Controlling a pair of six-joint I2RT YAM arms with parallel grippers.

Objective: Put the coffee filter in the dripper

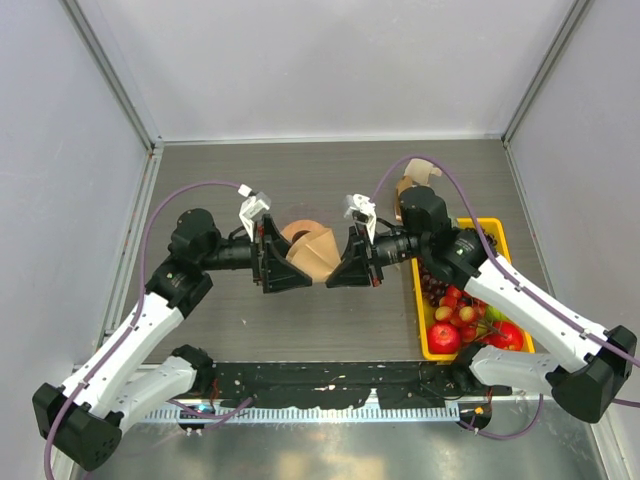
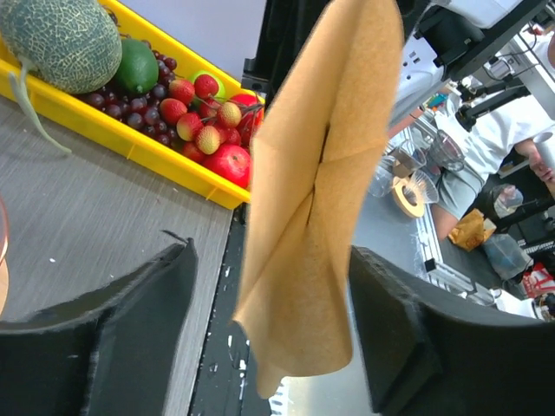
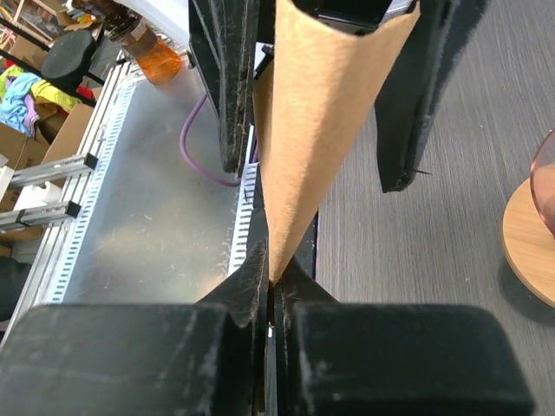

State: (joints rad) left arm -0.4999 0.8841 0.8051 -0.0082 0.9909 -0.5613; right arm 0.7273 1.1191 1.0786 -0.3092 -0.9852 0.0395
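Right now my right hand (image 3: 272,282) is clenched on the pointed tip of the coffee filter (image 1: 315,256). My left hand (image 2: 270,260) stands spread wide around it, released, near the dripper (image 1: 300,232).

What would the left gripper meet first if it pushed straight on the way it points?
The coffee filter, hanging between its open fingers; just behind it, probably the right gripper pinching the filter.

- Left arm (image 1: 130,345): white shells, black joints; bulky black joint block at 7 o'clock in the top view.
- Right arm (image 1: 530,305): same colours, block at 5 o'clock.
- Purple cable (image 1: 200,184) loops along each arm.
- Left gripper (image 2: 270,260): matte black fingers (image 2: 130,338), frayed edges.
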